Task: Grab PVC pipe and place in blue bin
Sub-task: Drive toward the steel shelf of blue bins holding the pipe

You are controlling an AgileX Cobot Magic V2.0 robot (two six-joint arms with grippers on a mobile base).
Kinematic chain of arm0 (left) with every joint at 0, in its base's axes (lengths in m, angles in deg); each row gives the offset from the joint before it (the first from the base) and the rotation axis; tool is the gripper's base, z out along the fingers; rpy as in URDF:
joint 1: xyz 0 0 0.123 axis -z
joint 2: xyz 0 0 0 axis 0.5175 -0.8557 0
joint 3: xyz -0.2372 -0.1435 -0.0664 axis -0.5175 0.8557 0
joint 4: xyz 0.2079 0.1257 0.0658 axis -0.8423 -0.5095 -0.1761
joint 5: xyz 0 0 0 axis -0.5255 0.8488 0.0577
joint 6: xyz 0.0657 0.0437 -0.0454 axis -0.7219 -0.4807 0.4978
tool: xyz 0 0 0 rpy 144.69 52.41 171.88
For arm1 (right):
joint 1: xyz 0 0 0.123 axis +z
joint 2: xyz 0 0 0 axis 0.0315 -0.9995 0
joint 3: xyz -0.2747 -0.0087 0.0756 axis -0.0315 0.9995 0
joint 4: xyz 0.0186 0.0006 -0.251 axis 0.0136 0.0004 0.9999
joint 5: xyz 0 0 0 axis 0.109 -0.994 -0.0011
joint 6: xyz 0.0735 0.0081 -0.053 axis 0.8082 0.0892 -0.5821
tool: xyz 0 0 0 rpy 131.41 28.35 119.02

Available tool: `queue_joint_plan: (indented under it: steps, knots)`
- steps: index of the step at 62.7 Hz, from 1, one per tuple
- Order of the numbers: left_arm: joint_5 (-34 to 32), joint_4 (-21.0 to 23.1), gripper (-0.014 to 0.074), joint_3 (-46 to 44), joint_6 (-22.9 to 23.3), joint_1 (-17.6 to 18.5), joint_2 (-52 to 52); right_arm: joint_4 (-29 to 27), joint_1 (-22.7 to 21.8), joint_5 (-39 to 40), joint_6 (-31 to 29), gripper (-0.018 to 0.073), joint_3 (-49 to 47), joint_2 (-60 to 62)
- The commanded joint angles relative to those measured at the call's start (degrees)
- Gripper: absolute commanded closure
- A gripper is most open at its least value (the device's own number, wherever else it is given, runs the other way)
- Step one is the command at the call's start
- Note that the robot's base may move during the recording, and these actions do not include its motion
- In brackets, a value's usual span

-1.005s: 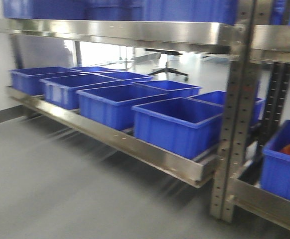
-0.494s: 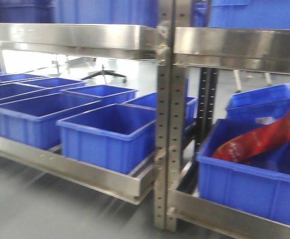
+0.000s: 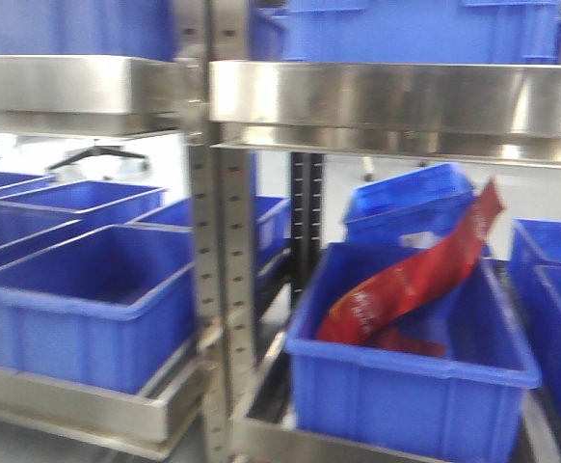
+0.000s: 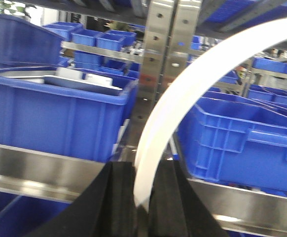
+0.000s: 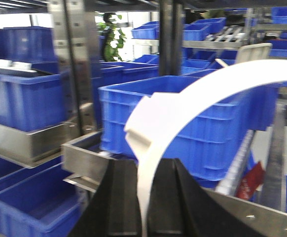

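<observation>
In the left wrist view my left gripper (image 4: 142,197) is shut on a long white curved PVC pipe (image 4: 183,98) that arcs up and to the right from between the black jaws. In the right wrist view my right gripper (image 5: 144,197) is shut on a white curved piece (image 5: 173,128) of the same kind, with a squared end jutting left near the jaws. Blue bins fill the shelves: one (image 3: 88,318) at lower left and one (image 3: 411,395) at lower right in the front view. Neither gripper shows in the front view.
A red packet (image 3: 406,280) lies slanted in the lower right bin. A steel upright post (image 3: 218,289) stands between the two shelf bays, and a steel shelf edge (image 3: 396,96) runs above. More blue bins (image 4: 247,138) (image 5: 193,123) sit on steel racks close ahead of both wrists.
The front view has swung to the right. The steel post and left bins have slid left in the frame, and the bin with the red packet has come to the centre right.
</observation>
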Motion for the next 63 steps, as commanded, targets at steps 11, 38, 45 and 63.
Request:
queue_joint_plan:
  steps: [11, 38, 45, 63]
  knots:
    - [-1.5, 0.0, 0.0707, 0.0, 0.0, 0.4, 0.3, 0.0, 0.0, 1.3, -0.6, 0.0727, -0.1, 0.1]
    - [-1.5, 0.0, 0.0707, 0.0, 0.0, 0.4, 0.3, 0.0, 0.0, 1.3, -0.6, 0.0727, -0.1, 0.1]
    - [-1.5, 0.0, 0.0707, 0.0, 0.0, 0.4, 0.3, 0.0, 0.0, 1.3, -0.6, 0.0727, -0.1, 0.1]
    - [-1.5, 0.0, 0.0707, 0.0, 0.0, 0.4, 0.3, 0.0, 0.0, 1.3, -0.6, 0.0727, -0.1, 0.1]
